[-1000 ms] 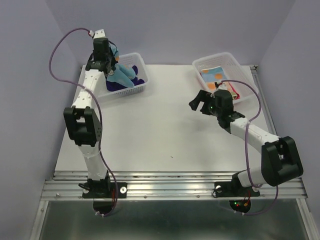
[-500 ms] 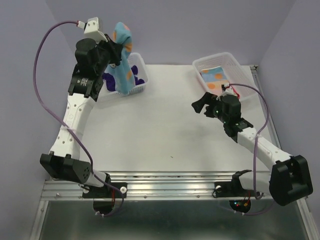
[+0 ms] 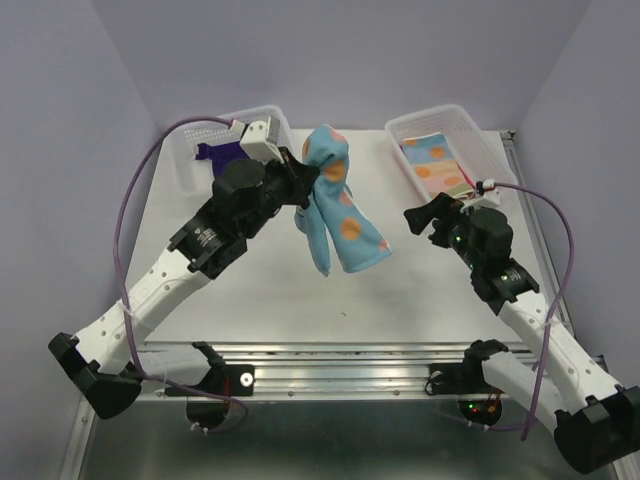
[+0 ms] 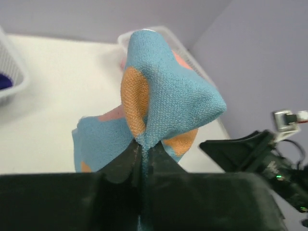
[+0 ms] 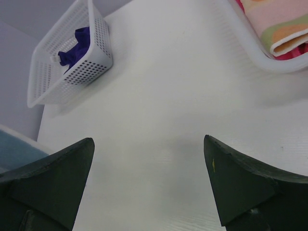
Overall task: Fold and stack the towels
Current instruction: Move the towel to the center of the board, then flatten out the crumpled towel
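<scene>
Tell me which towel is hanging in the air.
The light blue towel with orange spots, pinched in the left pincer; the purple towel and the folded towels lie in baskets.

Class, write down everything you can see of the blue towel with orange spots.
The blue towel is a soft, woven cloth with orange spots. The left gripper, shut, pinches a bunched fold of it, so the rest hangs crumpled in two drooping tails over the white table. Whether it touches the table is unclear.

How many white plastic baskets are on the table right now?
2. The left basket stands at the far left, holding a dark purple towel; the right basket stands at the far right, holding folded towels. No others appear hidden.
</scene>
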Controlling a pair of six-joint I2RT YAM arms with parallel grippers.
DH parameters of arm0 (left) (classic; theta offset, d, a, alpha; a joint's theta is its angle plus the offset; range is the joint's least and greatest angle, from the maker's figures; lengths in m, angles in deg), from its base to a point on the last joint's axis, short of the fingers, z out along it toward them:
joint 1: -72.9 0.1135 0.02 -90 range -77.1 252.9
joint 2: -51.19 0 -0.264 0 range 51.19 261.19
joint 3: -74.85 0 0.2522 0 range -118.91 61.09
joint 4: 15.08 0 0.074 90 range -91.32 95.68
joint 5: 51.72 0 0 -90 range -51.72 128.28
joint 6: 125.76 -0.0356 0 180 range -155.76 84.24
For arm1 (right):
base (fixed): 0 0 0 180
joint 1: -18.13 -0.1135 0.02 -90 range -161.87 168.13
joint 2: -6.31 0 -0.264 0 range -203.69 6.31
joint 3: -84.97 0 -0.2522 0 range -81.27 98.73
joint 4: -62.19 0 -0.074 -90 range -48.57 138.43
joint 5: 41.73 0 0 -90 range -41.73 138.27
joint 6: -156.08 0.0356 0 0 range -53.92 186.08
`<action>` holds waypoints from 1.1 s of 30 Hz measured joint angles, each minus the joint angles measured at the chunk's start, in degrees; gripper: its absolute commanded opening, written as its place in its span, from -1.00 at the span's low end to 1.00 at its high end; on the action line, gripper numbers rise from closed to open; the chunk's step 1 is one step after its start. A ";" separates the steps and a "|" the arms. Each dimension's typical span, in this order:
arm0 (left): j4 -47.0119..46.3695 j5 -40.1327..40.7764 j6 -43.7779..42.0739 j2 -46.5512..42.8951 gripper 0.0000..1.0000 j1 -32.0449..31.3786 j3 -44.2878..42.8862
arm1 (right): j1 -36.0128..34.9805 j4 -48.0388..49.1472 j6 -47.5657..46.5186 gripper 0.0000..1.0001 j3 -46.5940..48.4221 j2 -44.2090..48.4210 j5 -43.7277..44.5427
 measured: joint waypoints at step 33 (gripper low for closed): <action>3.56 11.82 25.11 -1.36 0.97 9.07 47.69 | -30.99 -7.85 0.39 1.00 3.08 -34.47 6.32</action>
